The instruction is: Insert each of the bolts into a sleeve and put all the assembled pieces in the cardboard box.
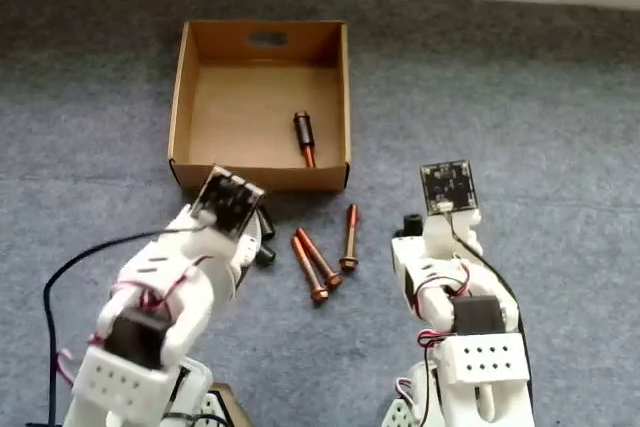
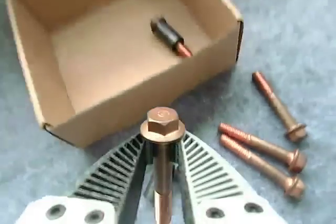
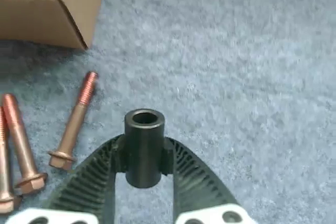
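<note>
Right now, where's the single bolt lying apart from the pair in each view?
High view: single bolt on the carpet just in front of the cardboard box, beside the pair.
Left wrist view: single bolt off the box's corner, pair alongside.
Right wrist view: single bolt between the pair and the held sleeve.
Shared landmark: the cardboard box.

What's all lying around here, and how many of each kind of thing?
Cardboard box: 1
Assembled piece inside that box: 1
Loose bolts on the carpet: 3
Bolt in the left gripper: 1
Sleeve in the right gripper: 1
Dark bits half hidden by the left gripper: cannot count
Total: 7 counted
</note>
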Robot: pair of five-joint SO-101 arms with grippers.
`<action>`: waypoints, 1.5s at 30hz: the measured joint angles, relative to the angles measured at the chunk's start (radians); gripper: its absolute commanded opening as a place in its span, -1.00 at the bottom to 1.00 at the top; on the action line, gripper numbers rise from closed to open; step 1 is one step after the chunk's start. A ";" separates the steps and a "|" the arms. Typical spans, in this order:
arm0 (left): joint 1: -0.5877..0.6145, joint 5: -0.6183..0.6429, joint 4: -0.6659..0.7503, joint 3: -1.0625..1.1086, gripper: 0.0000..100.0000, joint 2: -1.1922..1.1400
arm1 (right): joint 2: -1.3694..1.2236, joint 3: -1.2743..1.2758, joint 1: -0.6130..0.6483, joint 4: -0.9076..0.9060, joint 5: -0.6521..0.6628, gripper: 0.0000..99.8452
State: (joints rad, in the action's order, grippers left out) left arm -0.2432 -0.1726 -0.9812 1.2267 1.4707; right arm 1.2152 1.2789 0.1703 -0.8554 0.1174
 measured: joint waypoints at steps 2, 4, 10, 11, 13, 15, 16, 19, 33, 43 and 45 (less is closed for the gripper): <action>0.000 0.002 0.015 0.020 -0.98 0.117 | 0.000 -0.061 0.049 0.000 0.000 -0.99; 0.000 0.002 0.038 0.052 -0.98 0.209 | 0.000 -0.112 0.103 0.012 0.000 -0.99; 0.000 0.002 0.189 0.135 -0.98 0.318 | 0.000 -0.176 0.184 0.138 -0.075 -0.99; 0.000 0.002 0.219 0.135 -0.98 0.319 | 0.000 -0.180 0.184 0.164 -0.104 -0.99; 0.000 0.031 0.267 0.137 -0.98 0.319 | 0.000 -0.180 0.184 0.219 -0.135 -0.99; 0.000 0.112 0.290 0.137 -0.98 0.319 | 0.000 -0.180 0.184 0.273 -0.147 -0.99; 0.000 0.161 0.295 0.130 -0.98 0.319 | 0.000 -0.180 0.184 0.301 -0.150 -0.99; 0.000 0.256 0.299 0.100 -0.98 0.319 | 0.000 -0.180 0.184 0.370 -0.153 -0.99; -0.087 0.282 0.410 -0.206 -0.98 -0.055 | 0.450 -0.015 0.184 0.446 -0.153 -0.99; -0.158 0.282 0.434 -0.373 -0.98 -0.146 | 0.600 0.250 0.184 0.482 -0.153 -0.99; -0.215 0.282 0.483 -0.365 -0.98 -0.149 | 0.600 0.272 0.184 0.508 -0.153 -0.99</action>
State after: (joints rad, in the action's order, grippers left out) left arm -0.4580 0.1097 -0.4979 0.8615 1.3218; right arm 1.8151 1.5505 0.3544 -0.3475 -0.0361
